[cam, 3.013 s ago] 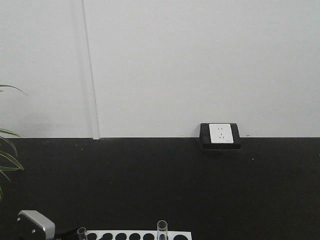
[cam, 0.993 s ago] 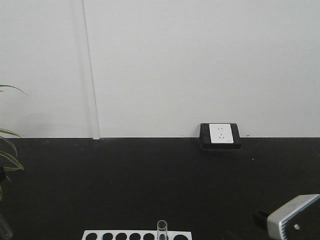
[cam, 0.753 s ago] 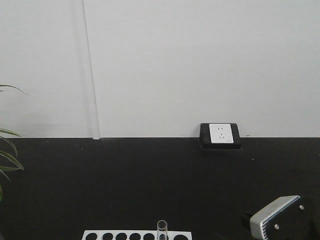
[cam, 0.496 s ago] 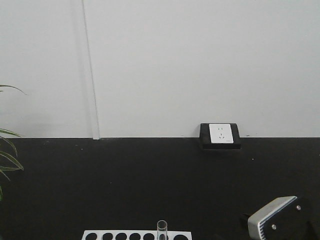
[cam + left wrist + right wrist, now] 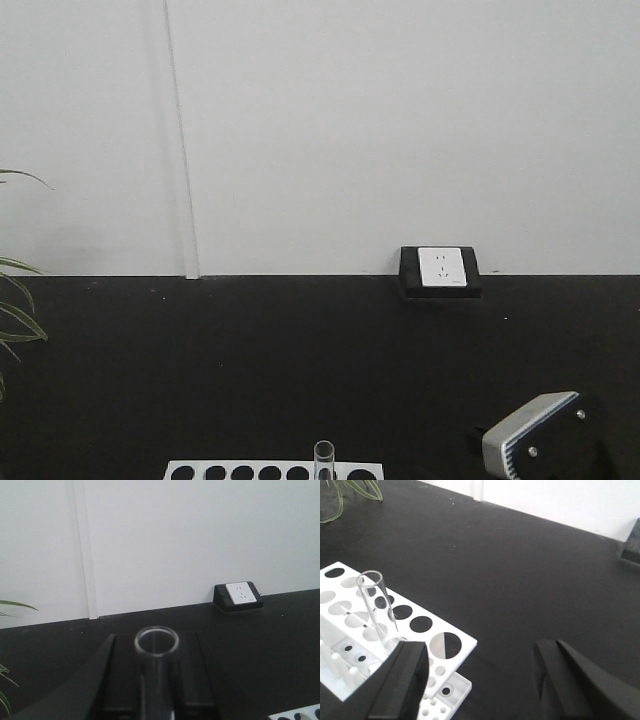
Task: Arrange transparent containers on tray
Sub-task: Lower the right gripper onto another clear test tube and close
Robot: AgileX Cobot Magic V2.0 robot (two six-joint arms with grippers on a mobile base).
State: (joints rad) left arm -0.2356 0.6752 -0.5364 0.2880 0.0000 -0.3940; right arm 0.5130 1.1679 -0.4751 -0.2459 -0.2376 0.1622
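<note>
My left gripper (image 5: 154,647) clenches an upright test tube (image 5: 157,690); my right gripper (image 5: 481,677) hangs spread wide near a second tube (image 5: 379,607) standing in the white rack (image 5: 352,586) on the black table (image 5: 520,580).

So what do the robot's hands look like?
Each end effector has two flat, matte black, wedge-shaped fingers, on the left end effector and right end effector alike. The front view shows the right arm's rounded silver-grey housing with small screws on a black body. No cables or markings show.
</note>
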